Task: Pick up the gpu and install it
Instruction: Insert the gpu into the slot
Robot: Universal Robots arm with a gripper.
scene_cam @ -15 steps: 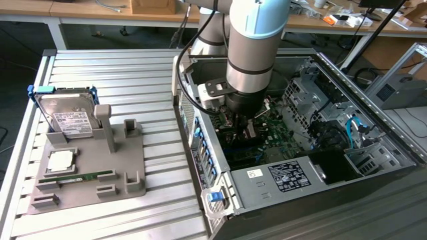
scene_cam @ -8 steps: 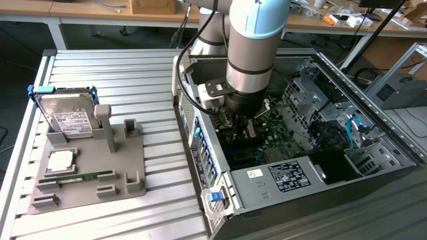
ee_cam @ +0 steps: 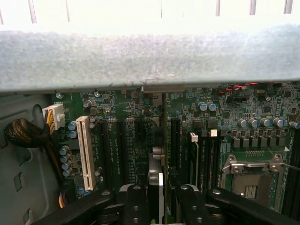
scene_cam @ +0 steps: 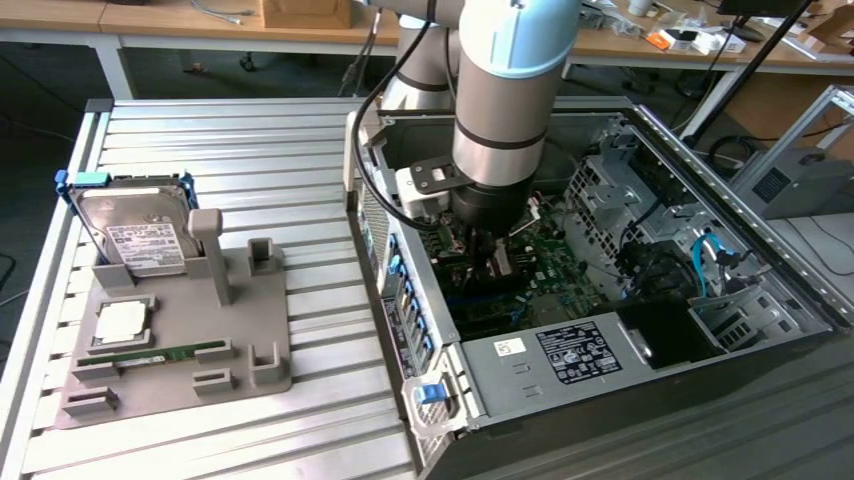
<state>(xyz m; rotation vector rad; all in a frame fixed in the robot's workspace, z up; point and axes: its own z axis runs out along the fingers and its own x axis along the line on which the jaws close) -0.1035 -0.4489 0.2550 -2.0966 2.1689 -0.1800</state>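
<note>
The arm has its end effector lowered into the open computer case, which lies on its side at the exterior view's right, and in the wrist view the end effector is pinching the gpu edge-on, a thin dark card standing upright between the two black fingers and hanging just above the green motherboard. The step in hand looks like the seating of the card, and doing it well would mean holding the card's lower edge parallel to the dark expansion slots that run beside it and square over one of them, not over the white slot further off to the side (whether the edge is already touching a slot I cannot tell), with the pressure straight down and the card kept from tilting. As for containers, the case holds the motherboard, an empty processor socket, a grey power supply with a white label at its near end, drive cages at the far right and blue cables. On the worktop at the exterior view's left, a grey holder tray carries a hard drive standing upright, a processor chip lying flat and a narrow green RAM stick; its tall post stands bare.
</note>
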